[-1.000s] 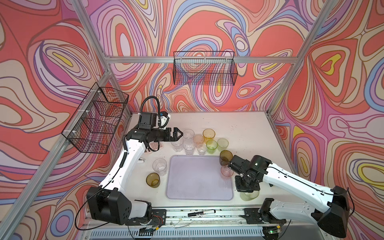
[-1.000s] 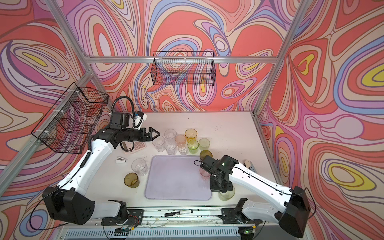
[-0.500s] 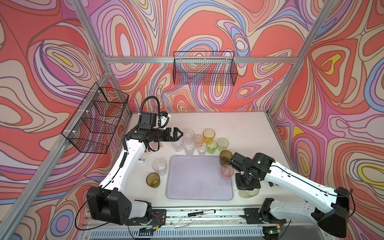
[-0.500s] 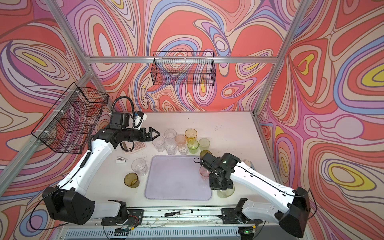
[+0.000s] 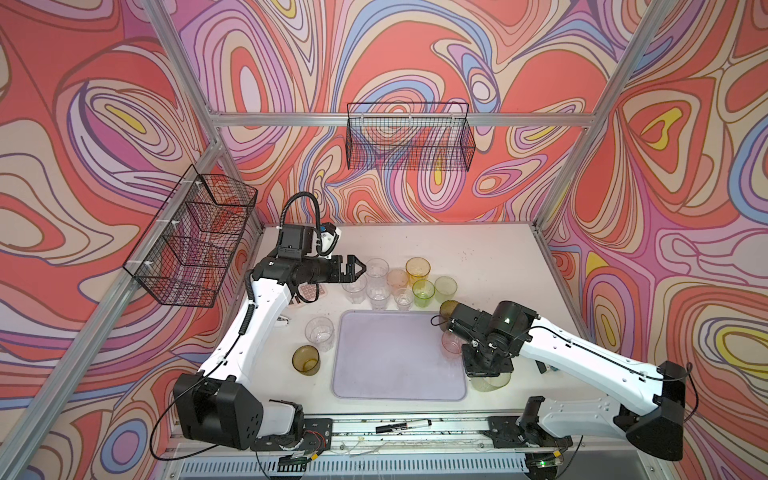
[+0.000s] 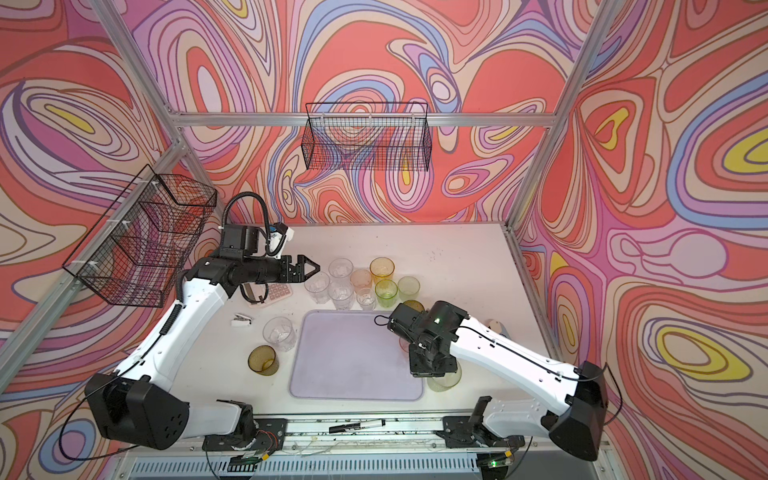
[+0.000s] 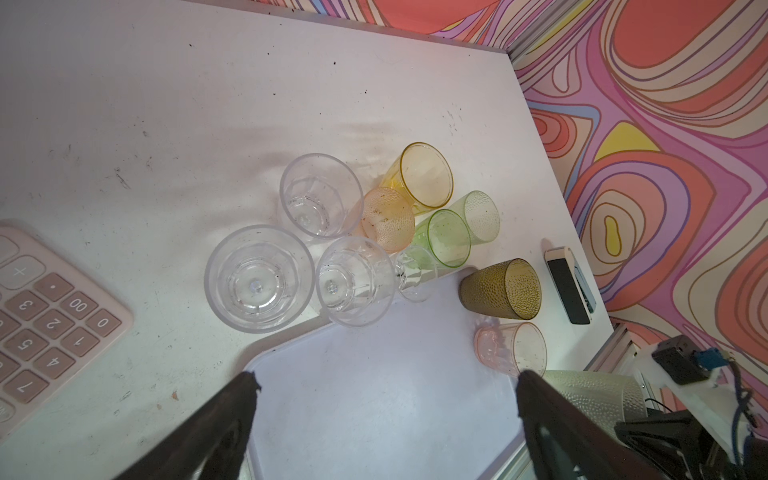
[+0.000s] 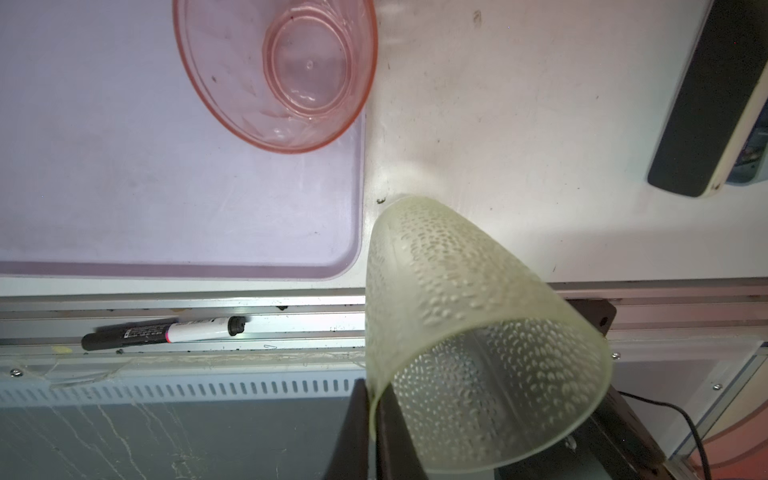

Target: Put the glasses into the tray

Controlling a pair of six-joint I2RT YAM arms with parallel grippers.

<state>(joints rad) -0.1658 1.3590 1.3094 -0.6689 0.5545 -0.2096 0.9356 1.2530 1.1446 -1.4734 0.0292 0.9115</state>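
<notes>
The lavender tray lies at the front middle of the table. A pink glass stands just inside its right rim. My right gripper is shut on the rim of a pale green dimpled glass, tilted beside the tray's front right corner. My left gripper hangs open and empty by a cluster of several glasses behind the tray. An olive-brown glass stands at the tray's back right corner.
A clear glass and an olive glass stand left of the tray. A pink calculator lies under the left arm. A black-and-white device lies at the right. A marker lies on the front rail. Wire baskets hang on the walls.
The right arm has shifted slightly left toward the tray with the pale green glass in its grip. The left arm has stayed still.
</notes>
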